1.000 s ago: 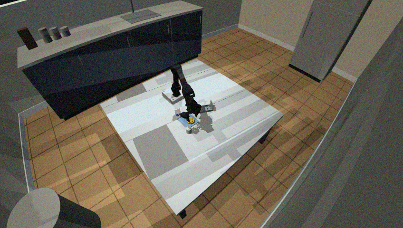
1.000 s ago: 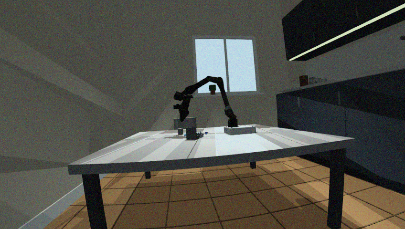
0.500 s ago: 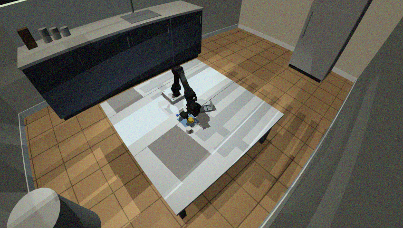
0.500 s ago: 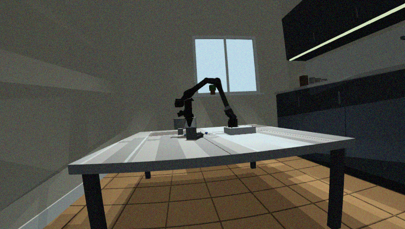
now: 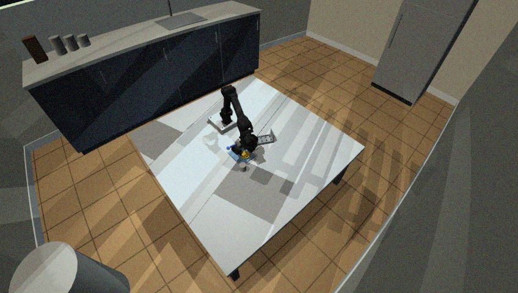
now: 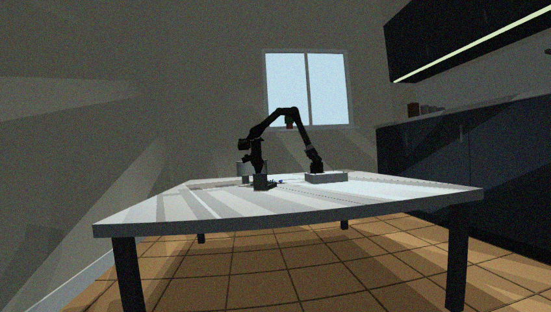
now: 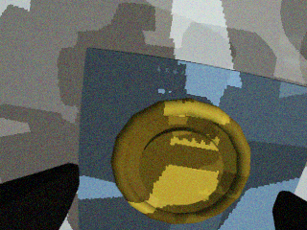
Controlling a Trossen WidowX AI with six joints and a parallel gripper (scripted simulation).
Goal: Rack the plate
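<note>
Claw [image 7: 172, 218] spread wide and empty above the yellow plate [image 7: 182, 161], flat on a blue mat [image 7: 103, 122] mid-surface, fingers straddling for a rim grasp.

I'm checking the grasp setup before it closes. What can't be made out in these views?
- Plate, top view: mostly covered by the arm.
- Fingers, wrist view: all but the tips cut off by the picture's edges.
- Dish rack, top view: slots too small to count.
- Plate, exterior view: not visible behind the dish rack.
</note>
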